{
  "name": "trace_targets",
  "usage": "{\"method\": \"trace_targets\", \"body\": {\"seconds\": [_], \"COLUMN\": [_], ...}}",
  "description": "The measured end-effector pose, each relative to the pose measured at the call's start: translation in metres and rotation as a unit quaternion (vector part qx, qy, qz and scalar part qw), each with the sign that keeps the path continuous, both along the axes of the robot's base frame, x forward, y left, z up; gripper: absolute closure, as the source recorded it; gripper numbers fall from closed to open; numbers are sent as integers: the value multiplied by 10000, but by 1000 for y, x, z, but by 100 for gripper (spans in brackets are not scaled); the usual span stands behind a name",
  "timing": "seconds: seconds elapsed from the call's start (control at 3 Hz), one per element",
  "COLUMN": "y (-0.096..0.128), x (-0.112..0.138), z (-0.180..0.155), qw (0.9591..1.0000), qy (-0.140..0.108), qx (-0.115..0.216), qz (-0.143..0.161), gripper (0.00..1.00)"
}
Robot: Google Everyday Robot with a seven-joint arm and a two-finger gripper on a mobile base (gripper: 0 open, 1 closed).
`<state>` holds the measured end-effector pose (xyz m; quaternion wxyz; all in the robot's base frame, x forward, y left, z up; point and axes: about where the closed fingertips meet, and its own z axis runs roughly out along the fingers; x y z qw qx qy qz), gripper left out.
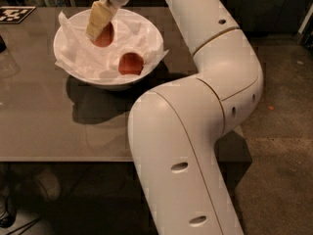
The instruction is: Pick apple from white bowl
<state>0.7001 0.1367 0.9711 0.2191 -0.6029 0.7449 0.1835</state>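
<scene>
White arm's gripper (100,29) hangs over the far-left part of the wide glossy white bowl (115,83). Jaws pinch the small round orange-red apple (106,35), and a tan finger pad (98,17) covers its upper left. A deeper red apple (130,63) lies below-right of the jaws, apart from them, on crumpled white paper (80,58).

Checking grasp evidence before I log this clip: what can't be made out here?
Camera view only.
The apple: left side hidden behind the end effector; lifted or resting, unclear.
The end effector: upper part cut off by the top edge.
The bowl: bottom hidden under paper.
The arm: base cut off by the bottom edge.
</scene>
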Motion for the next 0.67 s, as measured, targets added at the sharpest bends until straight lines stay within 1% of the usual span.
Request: {"method": "trace_targets", "body": {"seconds": [0.33,0.67], "y": [-18,-12], "x": [-13,-6], "z": [48,50], "qw": [9993,9988], "qy": [-277,-378], "qx": [22,127], "qz": [-234,-283], "gripper": [100,100]}}
